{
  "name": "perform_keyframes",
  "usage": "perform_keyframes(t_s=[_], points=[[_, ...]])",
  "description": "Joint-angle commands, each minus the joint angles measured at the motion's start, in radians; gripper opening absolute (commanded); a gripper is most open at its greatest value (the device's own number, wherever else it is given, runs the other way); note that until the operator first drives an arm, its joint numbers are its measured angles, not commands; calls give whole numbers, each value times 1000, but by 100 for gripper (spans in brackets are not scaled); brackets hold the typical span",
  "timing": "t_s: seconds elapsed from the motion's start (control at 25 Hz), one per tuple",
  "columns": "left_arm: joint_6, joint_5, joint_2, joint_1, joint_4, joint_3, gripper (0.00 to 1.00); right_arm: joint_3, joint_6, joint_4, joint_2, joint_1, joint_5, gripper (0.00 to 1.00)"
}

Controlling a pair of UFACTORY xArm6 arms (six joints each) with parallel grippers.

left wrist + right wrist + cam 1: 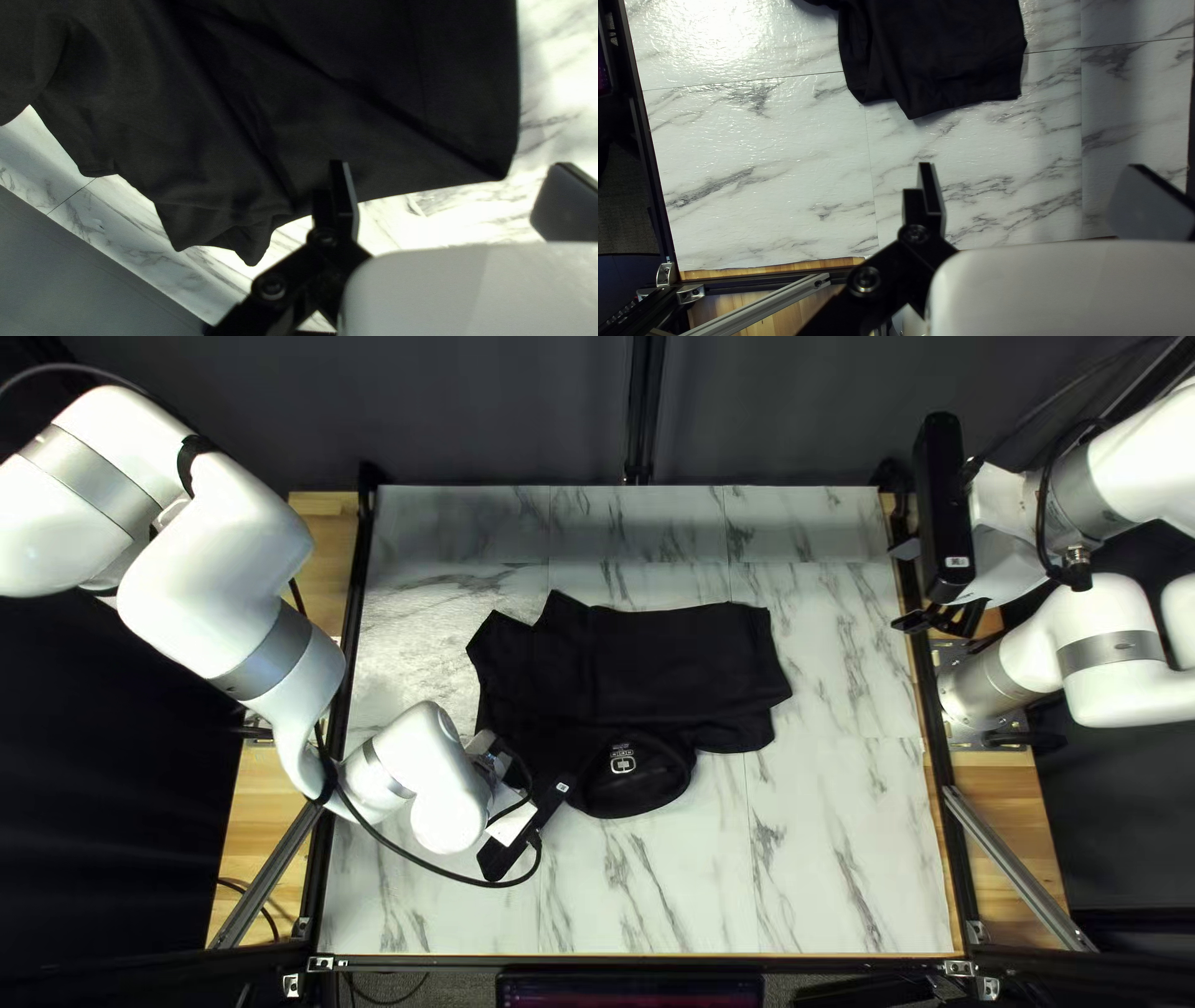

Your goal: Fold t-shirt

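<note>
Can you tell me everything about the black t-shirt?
The t-shirt is plain black cloth that looks soft, with a small white mark inside what looks like its round neck. It lies on the marble-patterned table, partly folded over itself, with creases and uneven edges. The table is under it. My open left gripper is at its edge, but I can't tell whether one finger touches the cloth.

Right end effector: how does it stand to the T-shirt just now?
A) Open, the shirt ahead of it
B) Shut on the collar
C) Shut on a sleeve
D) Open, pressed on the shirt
A: the right end effector's fingers stand wide apart, and the T-shirt lies ahead, untouched by them.
</note>
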Motion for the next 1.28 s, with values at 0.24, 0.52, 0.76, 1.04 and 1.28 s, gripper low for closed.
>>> perform_keyframes(t_s=[0.24,0.52,0.76,1.04,1.28], points=[[4,-8,0,6,-2,5,87,0,0,0,0,0,0,100],[0,-17,6,9,-1,9,75,0,0,0,0,0,0,100],[-3,-24,9,11,-3,14,0,0,0,0,0,0,0,100],[10,24,-15,-13,-25,-5,0,0,0,0,0,0,0,100],[20,44,-15,-22,-31,-21,79,0,0,0,0,0,0,100]])
